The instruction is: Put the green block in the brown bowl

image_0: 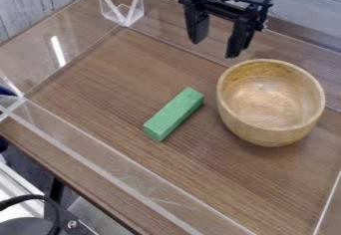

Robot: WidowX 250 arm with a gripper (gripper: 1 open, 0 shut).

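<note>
While our end effector [216, 38] hangs released, we see the small bright-green rectangular block [174, 115] toward seven o'clock, its long axis running one-to-seven, beside the round light-brown wooden bowl [272, 102].

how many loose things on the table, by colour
green: 1, the block
brown: 1, the bowl
total: 2
</note>
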